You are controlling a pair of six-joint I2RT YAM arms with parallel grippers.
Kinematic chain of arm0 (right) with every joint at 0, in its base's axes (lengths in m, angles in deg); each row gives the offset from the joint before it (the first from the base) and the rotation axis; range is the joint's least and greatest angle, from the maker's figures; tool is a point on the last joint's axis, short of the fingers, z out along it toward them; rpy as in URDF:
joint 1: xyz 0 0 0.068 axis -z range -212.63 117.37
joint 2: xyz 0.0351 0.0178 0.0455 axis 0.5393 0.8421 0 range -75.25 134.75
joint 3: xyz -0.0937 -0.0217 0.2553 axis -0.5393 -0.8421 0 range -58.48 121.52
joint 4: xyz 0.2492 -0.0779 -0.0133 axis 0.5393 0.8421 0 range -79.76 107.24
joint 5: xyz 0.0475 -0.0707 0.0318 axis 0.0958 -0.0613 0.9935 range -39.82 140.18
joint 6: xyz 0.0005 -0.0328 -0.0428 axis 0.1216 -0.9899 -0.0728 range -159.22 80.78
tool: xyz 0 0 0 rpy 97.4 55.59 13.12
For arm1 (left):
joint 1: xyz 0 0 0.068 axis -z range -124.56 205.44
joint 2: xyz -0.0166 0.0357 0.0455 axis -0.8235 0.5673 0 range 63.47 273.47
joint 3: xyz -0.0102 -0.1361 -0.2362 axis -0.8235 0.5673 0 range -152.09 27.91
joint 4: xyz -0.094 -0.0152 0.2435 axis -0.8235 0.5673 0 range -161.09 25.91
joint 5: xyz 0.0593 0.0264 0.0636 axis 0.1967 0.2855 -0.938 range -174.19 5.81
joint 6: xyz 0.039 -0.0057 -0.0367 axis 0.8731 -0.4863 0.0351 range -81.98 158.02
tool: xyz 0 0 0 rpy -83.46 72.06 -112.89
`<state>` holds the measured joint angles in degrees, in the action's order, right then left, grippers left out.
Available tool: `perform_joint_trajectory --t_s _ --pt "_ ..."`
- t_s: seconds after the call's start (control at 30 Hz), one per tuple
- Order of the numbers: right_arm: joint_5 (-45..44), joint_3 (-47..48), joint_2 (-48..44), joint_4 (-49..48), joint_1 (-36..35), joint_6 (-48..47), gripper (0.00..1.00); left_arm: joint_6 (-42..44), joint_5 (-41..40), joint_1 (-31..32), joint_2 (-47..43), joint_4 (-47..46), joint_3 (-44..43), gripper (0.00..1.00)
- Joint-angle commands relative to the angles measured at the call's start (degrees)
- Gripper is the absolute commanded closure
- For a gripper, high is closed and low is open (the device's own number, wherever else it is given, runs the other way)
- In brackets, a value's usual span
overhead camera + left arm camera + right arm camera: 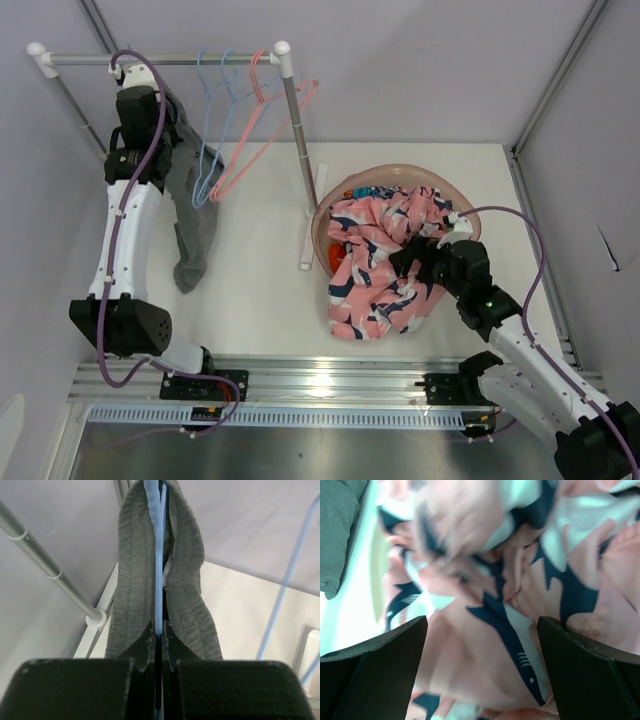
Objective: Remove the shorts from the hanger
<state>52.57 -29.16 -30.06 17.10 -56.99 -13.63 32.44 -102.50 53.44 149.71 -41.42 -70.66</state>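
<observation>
Left hand (158, 636) is up at the rail (200, 60), clenched tight on the blue hanger (159, 555). The bar sits pinched between its fingers, with the grey shorts (135, 570) draped down either side. From above, the shorts (190, 220) hang off the rail's left end, their lower end down at the table (260, 260). Three spare hangers (240, 120), two blue and one pink, dangle further right. Right hand (415, 255) is spread wide, jaws apart over the pink shark-print cloth (485, 645) heaped in the basket (345, 190), gripping nothing.
</observation>
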Motion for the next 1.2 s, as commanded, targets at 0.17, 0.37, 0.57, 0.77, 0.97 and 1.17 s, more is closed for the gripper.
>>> perform_joint_trajectory --t_s 0.17,0.37,0.57,0.77,0.97,1.17 --pt "-3.9 17.2 1.5 7.5 -6.6 -6.6 0.01 2.1 -6.2 5.4 -7.1 -0.6 -11.2 1.0" --pt "-3.1 29.8 5.5 13.3 -9.6 -9.7 0.01 0.1 -8.6 7.1 -9.9 5.5 -14.9 1.0" --pt "-1.9 36.2 8.9 11.1 -21.2 -9.0 0.01 -3.7 -13.0 9.6 -15.5 14.3 -14.4 1.0" --pt "-20.2 45.6 21.7 9.8 -43.7 -12.6 0.01 -6.3 -13.5 10.7 -21.3 18.7 -10.1 1.0" --pt "-29.4 61.5 39.7 7.1 -56.1 -14.0 0.01 -6.0 -13.0 10.7 -23.4 19.5 -7.4 1.0" --pt "-32.1 79.5 54.5 7.6 -60.2 -14.8 0.01 -5.1 -12.8 10.7 -26.5 18.8 -4.1 1.0"
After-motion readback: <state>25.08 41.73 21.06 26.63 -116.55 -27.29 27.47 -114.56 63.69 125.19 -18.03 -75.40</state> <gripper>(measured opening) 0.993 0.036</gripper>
